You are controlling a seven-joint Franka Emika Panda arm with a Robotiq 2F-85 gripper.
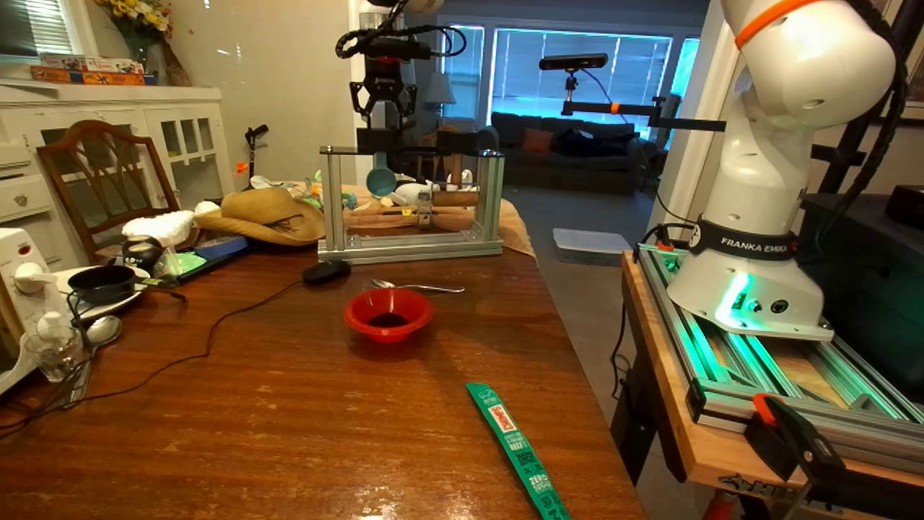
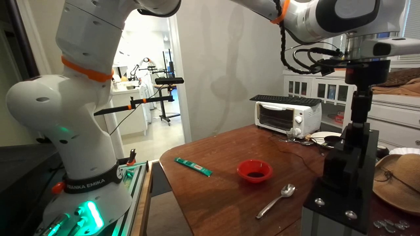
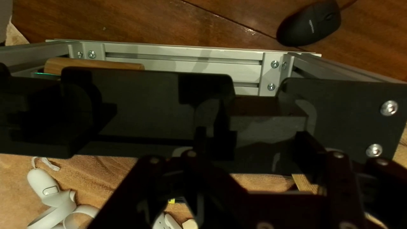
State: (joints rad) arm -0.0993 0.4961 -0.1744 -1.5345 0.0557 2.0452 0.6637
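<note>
My gripper (image 1: 385,124) is above a metal rack (image 1: 332,206) with a black top plate. In the wrist view its dark fingers (image 3: 265,143) stand apart, one at each side of a dark block (image 3: 267,127) on the plate; contact is hard to tell. A teal scoop (image 1: 380,180) hangs below the gripper. A second black holder (image 3: 41,117) sits on the plate. A red bowl (image 1: 388,314) with dark contents, also in an exterior view (image 2: 255,170), stands on the table. A spoon (image 2: 275,200) and a green packet (image 1: 516,451) lie near it.
A black mouse (image 3: 310,24) lies beside the rack, its cable crossing the table. A straw hat (image 1: 267,217), a black pan (image 1: 101,284) and a white toaster oven (image 2: 288,118) are around. White controllers (image 3: 52,197) lie on a tan cloth.
</note>
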